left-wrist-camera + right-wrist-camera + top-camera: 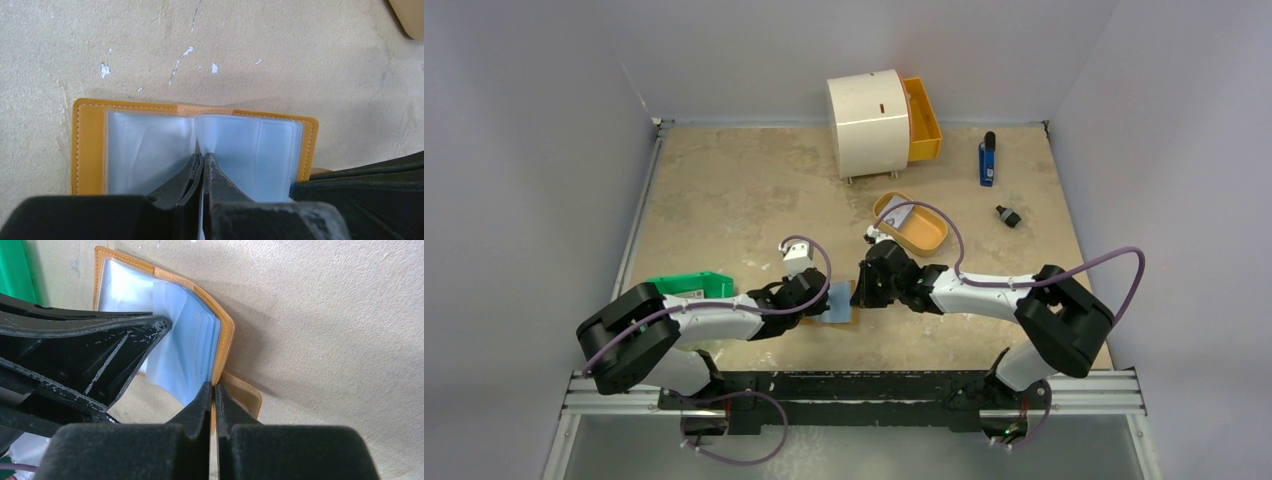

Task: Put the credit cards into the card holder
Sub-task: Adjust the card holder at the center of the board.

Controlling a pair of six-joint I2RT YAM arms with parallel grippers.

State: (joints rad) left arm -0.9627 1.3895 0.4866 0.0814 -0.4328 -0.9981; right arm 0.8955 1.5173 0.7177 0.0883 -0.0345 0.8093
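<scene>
Closest to me, both arms fold inward from the near edge of the counter point(724, 190) and meet over the card holder point(90, 145). It lies open near the front middle, tan cover down and clear leaves facing up. My left hand point(202, 156) has its fingers pressed together at the spine, pinching a clear sleeve point(225, 140) that arches up from the fold. My right hand point(213, 386) is closed just as tight, clamped on the right edge of the tan cover, and its wrist view shows the left fingers close alongside.

Just left of the holder sits a green bin point(689, 285). Farther back, right of centre, an orange oval tray point(929, 235) holds a pale credit card point(894, 213), apart from the holder. I cannot tell whether a second card lies with it.

Beyond the tray to the right are a small black object point(1008, 216) and then a blue-and-black tool point(987, 160). Against the far wall stands a white round cabinet point(869, 122) with its orange drawer point(922, 120) pulled out to the right.
</scene>
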